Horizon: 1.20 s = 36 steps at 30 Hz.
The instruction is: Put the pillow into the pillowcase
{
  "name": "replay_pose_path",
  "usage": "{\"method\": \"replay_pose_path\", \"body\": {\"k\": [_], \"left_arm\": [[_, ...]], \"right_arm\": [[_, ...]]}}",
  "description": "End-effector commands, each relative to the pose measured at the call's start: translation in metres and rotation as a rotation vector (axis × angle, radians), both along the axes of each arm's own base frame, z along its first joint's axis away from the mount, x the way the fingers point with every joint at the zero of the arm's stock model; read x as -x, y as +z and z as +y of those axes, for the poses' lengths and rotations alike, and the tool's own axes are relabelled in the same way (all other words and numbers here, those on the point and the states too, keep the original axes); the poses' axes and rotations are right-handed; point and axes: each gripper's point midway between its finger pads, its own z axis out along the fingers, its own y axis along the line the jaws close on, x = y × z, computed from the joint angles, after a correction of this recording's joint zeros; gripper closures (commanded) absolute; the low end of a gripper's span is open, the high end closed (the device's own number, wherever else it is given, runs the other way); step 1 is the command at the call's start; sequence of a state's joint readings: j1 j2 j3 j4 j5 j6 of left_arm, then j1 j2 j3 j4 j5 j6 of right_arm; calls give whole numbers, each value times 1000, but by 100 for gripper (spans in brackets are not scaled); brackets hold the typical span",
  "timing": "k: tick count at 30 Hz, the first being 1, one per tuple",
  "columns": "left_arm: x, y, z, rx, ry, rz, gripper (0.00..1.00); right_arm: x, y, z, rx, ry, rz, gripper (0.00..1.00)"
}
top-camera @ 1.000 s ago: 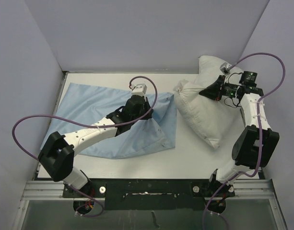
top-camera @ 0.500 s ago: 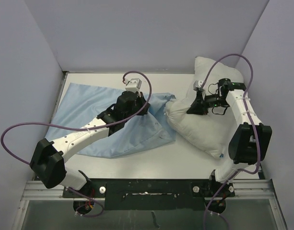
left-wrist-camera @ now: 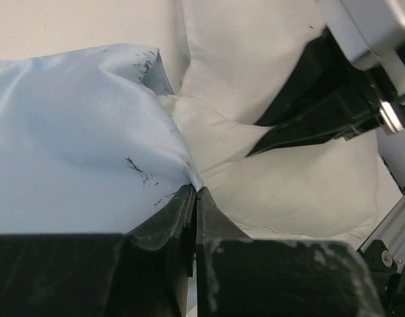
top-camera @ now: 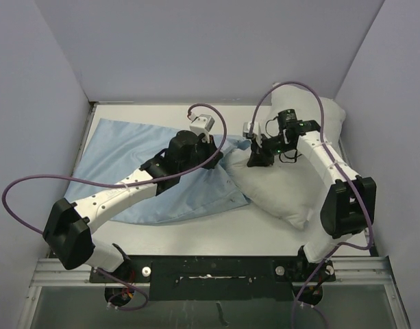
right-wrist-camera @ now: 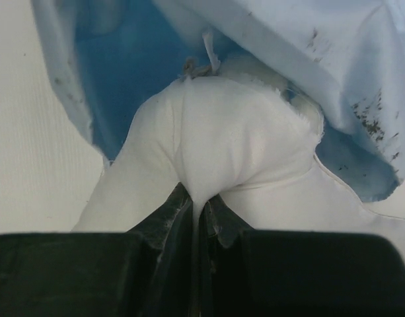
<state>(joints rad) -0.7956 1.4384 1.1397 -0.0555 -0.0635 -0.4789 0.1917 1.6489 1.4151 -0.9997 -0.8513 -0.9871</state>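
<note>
The right gripper (right-wrist-camera: pixel 199 198), pinching a fold of the pillow (top-camera: pixel 285 195), has dragged it left to the pillowcase (top-camera: pixel 127 154) mouth. The left gripper (left-wrist-camera: pixel 194 193) pinches the hem up, so insertion looks to be starting.

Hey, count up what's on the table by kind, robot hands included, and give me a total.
Pillow: 1
Pillowcase: 1
Hands: 2, left hand and right hand
Total: 4
</note>
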Motion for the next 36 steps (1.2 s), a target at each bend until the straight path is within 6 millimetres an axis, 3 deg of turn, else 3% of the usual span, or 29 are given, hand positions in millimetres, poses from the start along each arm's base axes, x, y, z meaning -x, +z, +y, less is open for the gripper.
{"method": "replay_pose_path", "body": {"k": [1, 4, 7, 10, 12, 14, 16, 17, 19, 21, 24, 27, 30, 33, 36], "left_arm": [[20, 64, -23, 117, -154, -126, 100], [37, 62, -34, 136, -222, -113, 100], [46, 61, -41, 185, -257, -96, 100], [46, 60, -44, 207, -263, -98, 100], [41, 55, -46, 210, -263, -94, 100], [37, 44, -49, 197, -269, -70, 100], [33, 32, -50, 184, -272, -41, 100], [33, 26, -50, 182, -274, -26, 100], [30, 18, -45, 187, -266, -7, 100], [29, 11, -39, 197, -251, 7, 100], [30, 13, -31, 214, -243, 5, 100], [32, 13, -26, 218, -245, 8, 100], [37, 13, -24, 222, -257, 20, 100], [41, 13, -24, 227, -271, 31, 100], [44, 12, -24, 227, -278, 41, 100]], "right_arm": [[-40, 24, 25, -78, -193, -1, 100], [-66, 52, 42, -176, -297, 23, 100], [-94, 65, 56, -244, -392, 62, 100], [-115, 58, 68, -286, -470, 96, 100], [-117, 37, 76, -301, -481, 146, 89], [-108, 20, 83, -307, -442, 206, 77], [-101, 25, 73, -338, -398, 215, 62], [-95, 38, 68, -358, -357, 201, 55], [-86, 77, 36, -412, -290, 116, 40], [-66, 109, 8, -398, -191, -61, 23], [-26, 126, -18, -314, -65, -299, 0], [25, 109, -25, -221, 144, -492, 2], [73, 70, -27, -150, 424, -645, 2], [88, 42, -24, -135, 510, -630, 2], [83, 17, -17, -88, 532, -632, 2]]}}
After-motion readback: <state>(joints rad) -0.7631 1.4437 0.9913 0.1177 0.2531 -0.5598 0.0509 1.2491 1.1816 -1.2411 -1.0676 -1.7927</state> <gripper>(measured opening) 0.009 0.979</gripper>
